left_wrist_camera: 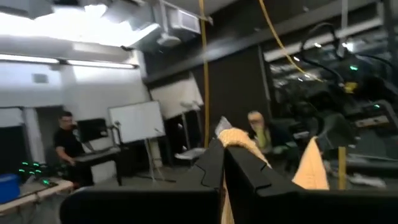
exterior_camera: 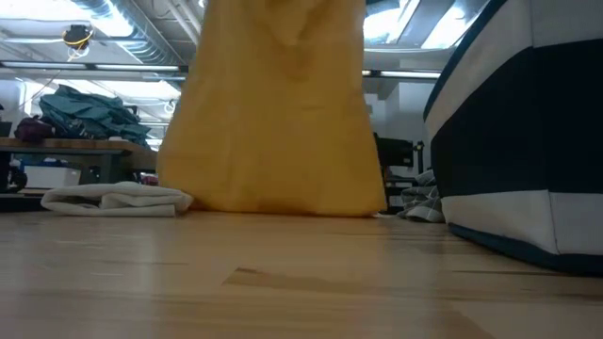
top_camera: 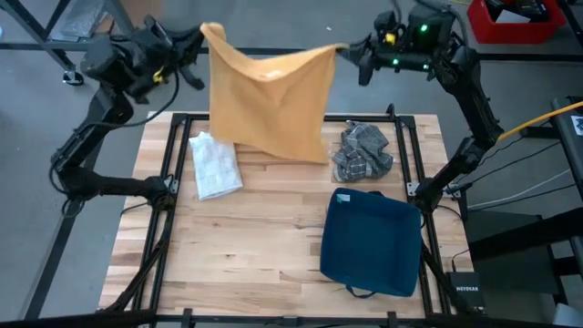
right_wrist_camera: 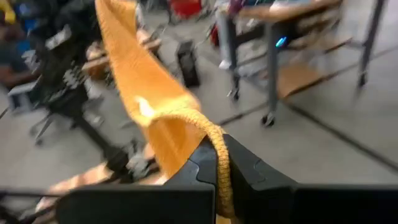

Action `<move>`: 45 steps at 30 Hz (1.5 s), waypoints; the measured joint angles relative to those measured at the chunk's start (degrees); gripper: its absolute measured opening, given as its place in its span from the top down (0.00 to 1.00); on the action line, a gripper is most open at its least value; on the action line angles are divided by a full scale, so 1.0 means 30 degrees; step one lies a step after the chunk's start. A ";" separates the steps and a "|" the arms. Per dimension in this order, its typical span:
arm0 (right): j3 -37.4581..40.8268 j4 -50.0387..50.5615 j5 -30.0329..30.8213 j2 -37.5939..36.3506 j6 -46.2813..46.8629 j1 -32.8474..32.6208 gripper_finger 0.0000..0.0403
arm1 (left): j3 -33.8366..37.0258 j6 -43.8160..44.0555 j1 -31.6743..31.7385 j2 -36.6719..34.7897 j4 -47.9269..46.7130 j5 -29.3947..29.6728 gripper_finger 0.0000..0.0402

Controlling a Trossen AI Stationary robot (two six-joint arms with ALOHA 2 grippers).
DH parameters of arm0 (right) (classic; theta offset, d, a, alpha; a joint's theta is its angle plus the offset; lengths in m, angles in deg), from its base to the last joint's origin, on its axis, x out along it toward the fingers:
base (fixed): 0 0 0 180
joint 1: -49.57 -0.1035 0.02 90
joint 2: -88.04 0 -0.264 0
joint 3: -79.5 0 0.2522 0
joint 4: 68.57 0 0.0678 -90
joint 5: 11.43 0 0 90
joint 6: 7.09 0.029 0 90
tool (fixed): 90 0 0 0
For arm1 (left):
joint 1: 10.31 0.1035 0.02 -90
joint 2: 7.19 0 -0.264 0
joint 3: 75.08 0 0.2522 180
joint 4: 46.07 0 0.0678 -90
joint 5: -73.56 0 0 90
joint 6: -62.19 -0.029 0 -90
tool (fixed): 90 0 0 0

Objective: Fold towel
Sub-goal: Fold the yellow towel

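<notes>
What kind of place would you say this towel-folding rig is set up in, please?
Most likely a robotics lab or workshop. Ducts and strip lights hang from an open ceiling, a whiteboard stands by a person at a workstation, and worktables on casters sit beyond the wooden table.

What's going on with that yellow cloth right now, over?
Left gripper and right gripper each shut on a top corner of the orange towel. Towel hangs spread above the table. Nothing blocking.
</notes>
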 joint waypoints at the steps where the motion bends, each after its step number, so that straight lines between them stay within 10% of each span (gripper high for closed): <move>1: 0.0005 0.0367 -0.0025 0.0002 -0.0016 -0.0370 0.97 | 0.0000 -0.0160 -0.0304 -0.0219 -0.0597 0.0019 1.00; 20: 0.0015 0.4872 0.1525 0.0024 0.1032 -0.8124 0.97 | 0.0000 0.3350 -0.5845 -0.3435 -1.2801 0.1174 1.00; 45: 0.0022 0.7808 0.3361 0.4459 0.5653 -1.7043 0.97 | 0.0583 1.3125 -1.6570 -0.1605 -2.3393 0.1009 1.00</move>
